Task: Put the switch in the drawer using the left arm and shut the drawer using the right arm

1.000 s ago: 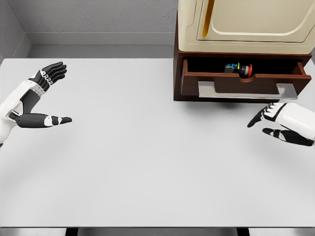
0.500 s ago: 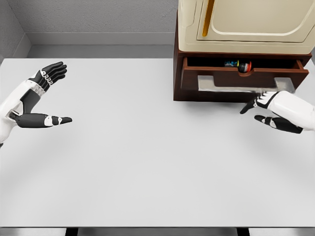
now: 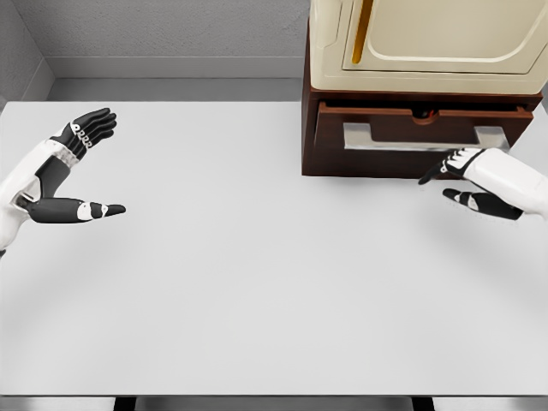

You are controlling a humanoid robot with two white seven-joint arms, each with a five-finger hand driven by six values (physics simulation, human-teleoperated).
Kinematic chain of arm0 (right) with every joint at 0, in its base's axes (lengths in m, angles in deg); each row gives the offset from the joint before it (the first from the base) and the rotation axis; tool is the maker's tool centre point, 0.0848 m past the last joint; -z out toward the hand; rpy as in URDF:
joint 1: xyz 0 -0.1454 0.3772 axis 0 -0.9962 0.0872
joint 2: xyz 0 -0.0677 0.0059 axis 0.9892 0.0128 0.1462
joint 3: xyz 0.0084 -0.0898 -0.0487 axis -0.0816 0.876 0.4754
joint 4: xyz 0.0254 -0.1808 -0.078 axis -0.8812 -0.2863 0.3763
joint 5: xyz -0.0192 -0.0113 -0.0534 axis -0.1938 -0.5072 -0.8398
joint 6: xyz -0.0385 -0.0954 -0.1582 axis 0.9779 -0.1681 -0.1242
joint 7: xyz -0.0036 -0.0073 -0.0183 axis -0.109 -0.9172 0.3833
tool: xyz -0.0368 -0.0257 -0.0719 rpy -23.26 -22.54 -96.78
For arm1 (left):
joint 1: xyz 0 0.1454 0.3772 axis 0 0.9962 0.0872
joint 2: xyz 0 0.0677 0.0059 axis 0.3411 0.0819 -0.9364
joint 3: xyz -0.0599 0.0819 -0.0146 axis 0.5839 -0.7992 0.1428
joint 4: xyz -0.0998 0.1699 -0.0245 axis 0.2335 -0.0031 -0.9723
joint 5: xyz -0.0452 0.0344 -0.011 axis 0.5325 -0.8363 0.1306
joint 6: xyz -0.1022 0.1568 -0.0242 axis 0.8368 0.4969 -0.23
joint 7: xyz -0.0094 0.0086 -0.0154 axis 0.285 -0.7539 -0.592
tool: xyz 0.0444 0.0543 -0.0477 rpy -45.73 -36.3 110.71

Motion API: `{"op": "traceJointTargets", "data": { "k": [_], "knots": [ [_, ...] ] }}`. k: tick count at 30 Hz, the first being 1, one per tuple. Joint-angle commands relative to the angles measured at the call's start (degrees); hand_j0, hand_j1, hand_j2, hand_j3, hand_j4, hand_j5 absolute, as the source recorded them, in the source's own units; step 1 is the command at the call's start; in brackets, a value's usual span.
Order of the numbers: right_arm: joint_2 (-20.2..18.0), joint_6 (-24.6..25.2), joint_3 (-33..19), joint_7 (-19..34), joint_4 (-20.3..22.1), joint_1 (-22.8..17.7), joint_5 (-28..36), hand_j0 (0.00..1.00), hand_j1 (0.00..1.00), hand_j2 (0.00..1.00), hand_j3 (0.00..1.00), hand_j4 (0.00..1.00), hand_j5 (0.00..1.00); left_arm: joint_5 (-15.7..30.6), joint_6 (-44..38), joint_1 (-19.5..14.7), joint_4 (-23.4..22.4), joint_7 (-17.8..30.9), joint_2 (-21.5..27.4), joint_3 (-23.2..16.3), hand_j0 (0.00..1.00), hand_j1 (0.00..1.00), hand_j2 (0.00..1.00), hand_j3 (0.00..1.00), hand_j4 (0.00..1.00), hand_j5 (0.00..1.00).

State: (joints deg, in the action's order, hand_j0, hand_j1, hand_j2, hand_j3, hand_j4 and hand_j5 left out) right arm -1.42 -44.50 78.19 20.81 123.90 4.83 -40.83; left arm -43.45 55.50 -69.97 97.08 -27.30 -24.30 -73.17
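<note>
The brown drawer under the cream cabinet is pushed almost fully in, leaving only a thin dark slit at its top edge. The switch is hidden inside it. My right hand is open, its fingertips against the drawer front just below the grey handle. My left hand is open and empty over the table's left side, fingers spread and thumb pointing right.
The white table stretches across the view, with a grey wall behind it. The cabinet stands at the back right, and its cream door is closed.
My right hand has moved up and forward against the drawer front, and the drawer has slid from about half open to nearly closed, hiding the switch. The left arm has not moved.
</note>
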Motion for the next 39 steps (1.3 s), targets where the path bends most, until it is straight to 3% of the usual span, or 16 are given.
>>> {"op": "traceJointTargets", "data": {
  "k": [1,17,31,33,35,37,39],
  "knots": [
    [0.5,0.0,2.0,-0.2,-1.8,0.2,0.2,0.60,0.60,0.60,0.60,0.60,0.60,0.4,0.0,0.0,0.0,0.0,0.0,0.0,1.00,1.00,1.00,1.00,1.00,1.00],
    [2.7,0.0,4.4,-0.2,-7.1,4.8,0.3,0.62,0.62,0.62,0.62,0.62,0.62,0.4,0.0,0.4,0.3,0.0,0.0,0.0,1.00,1.00,1.00,1.00,1.00,1.00],
    [3.1,0.0,4.5,-0.2,-8.4,6.0,0.3,0.62,0.62,0.62,0.62,0.62,0.62,0.4,0.0,0.4,0.2,0.0,0.0,0.1,1.00,1.00,1.00,1.00,1.00,1.00],
    [2.0,0.0,4.4,-0.2,-7.8,5.6,0.4,0.62,0.62,0.62,0.62,0.62,0.62,0.4,0.0,0.8,0.2,0.0,0.0,0.6,1.00,1.00,1.00,1.00,1.00,1.00],
    [-1.8,0.0,4.3,-0.3,-6.4,4.5,0.7,0.62,0.62,0.62,0.62,0.62,0.62,0.4,0.0,1.4,0.3,0.0,0.0,1.1,1.00,1.00,1.00,1.00,1.00,1.00],
    [-8.4,0.0,3.5,-0.4,-4.1,-0.4,1.1,0.62,0.62,0.62,0.62,0.62,0.62,0.4,0.1,1.4,0.2,0.0,0.0,1.2,1.00,1.00,1.00,1.00,1.00,1.00],
    [-9.9,0.0,2.9,-0.4,-4.8,-1.3,1.1,0.62,0.62,0.62,0.62,0.62,0.62,0.5,0.1,1.4,0.2,0.0,0.0,1.2,1.00,1.00,1.00,1.00,1.00,1.00]
  ]
}}
